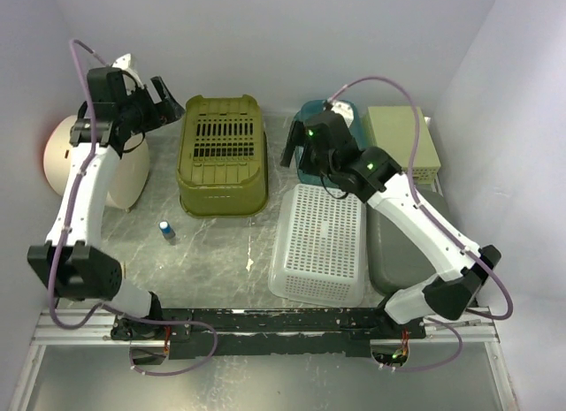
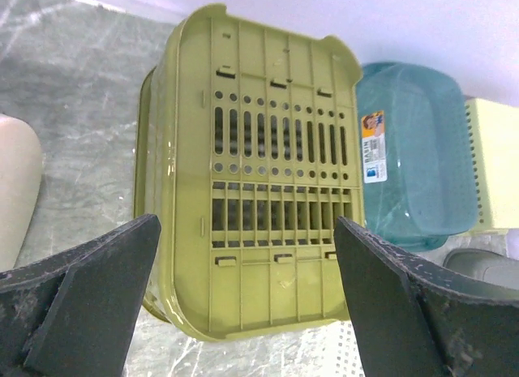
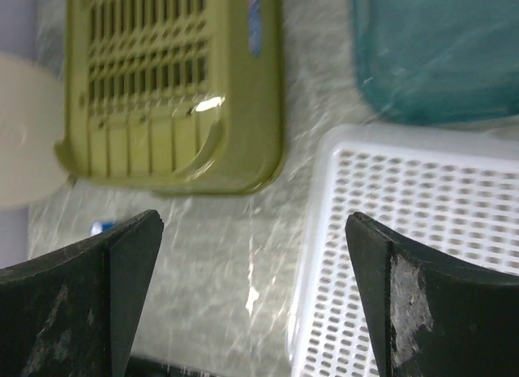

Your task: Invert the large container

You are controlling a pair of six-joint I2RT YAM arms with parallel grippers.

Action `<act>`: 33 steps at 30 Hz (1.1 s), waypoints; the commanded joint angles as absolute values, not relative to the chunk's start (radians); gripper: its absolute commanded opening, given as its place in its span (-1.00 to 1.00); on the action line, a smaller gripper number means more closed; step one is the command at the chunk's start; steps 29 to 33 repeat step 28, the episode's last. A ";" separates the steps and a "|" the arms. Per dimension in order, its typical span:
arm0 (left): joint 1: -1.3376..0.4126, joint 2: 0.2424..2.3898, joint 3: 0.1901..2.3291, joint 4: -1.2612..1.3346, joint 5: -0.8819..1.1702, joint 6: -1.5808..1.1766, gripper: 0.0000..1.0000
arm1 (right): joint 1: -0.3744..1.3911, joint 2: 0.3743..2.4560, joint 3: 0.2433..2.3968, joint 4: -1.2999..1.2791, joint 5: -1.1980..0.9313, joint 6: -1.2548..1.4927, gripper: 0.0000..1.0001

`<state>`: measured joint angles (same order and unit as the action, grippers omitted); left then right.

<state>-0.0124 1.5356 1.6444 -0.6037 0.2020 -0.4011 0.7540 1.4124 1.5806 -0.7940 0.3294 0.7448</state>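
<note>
A large olive-green slotted container (image 1: 221,153) lies bottom-up on the marble table at the back left. It also shows in the left wrist view (image 2: 251,190) and the right wrist view (image 3: 174,85). My left gripper (image 1: 168,102) hangs open and empty above and left of it, with the jaws wide apart in the left wrist view (image 2: 247,312). My right gripper (image 1: 296,150) is open and empty above the gap between the olive container and a white perforated basket (image 1: 323,243), as the right wrist view (image 3: 253,304) shows. The white basket (image 3: 422,247) also lies bottom-up.
A teal tub (image 1: 311,110) and a pale yellow box (image 1: 402,141) sit at the back right. A grey container (image 1: 402,247) lies right of the white basket. A small blue-capped bottle (image 1: 165,229) stands front left. A cream rounded object (image 1: 66,155) is at the far left.
</note>
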 commanded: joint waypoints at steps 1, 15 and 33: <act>-0.049 1.384 1.592 -0.606 0.138 -0.409 0.98 | 0.755 1.453 1.774 -1.070 0.753 0.848 0.98; -0.081 1.013 1.261 -0.503 0.138 -0.303 0.98 | 0.753 1.169 1.556 -0.847 0.848 0.651 1.00; -0.081 0.977 1.210 -0.417 0.170 -0.323 0.98 | 0.754 1.208 1.567 -0.948 0.878 0.694 1.00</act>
